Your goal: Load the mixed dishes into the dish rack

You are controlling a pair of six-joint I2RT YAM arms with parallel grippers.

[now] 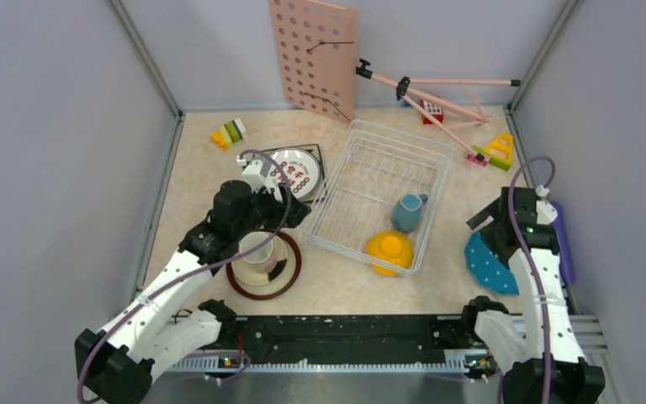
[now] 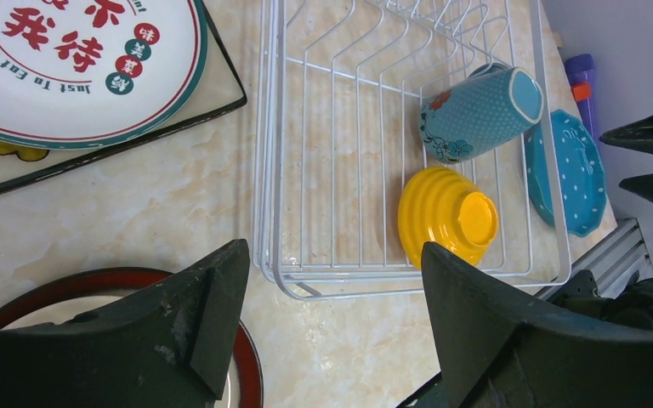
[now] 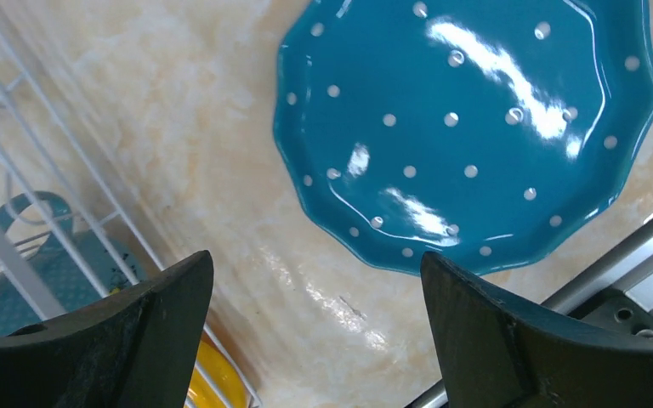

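**A:** Right side?

**B:** My right gripper (image 3: pixel 316 259) is spread and empty. The blue polka-dot plate (image 3: pixel 468 127) lies flat just ahead of it, outside the dish rack (image 3: pixel 17 153) on its right. I'd say it's my next pick.

**A:** Left?

**B:** My left gripper (image 2: pixel 333 255) is also apart and empty, with the brown-rimmed plate (image 2: pixel 247 357) beneath it. The rack ahead holds the yellow bowl (image 2: pixel 446 217) and blue-grey mug (image 2: pixel 476 110).

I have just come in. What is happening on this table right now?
Two robot arms are loading dishes into the dish rack. The yellow bowl, upside down, and the blue-grey mug, on its side, already lie in it. The right gripper hangs open above the blue polka-dot plate, right of the rack. The left gripper is open and empty near the brown-rimmed plate. Both plates lie on the table.
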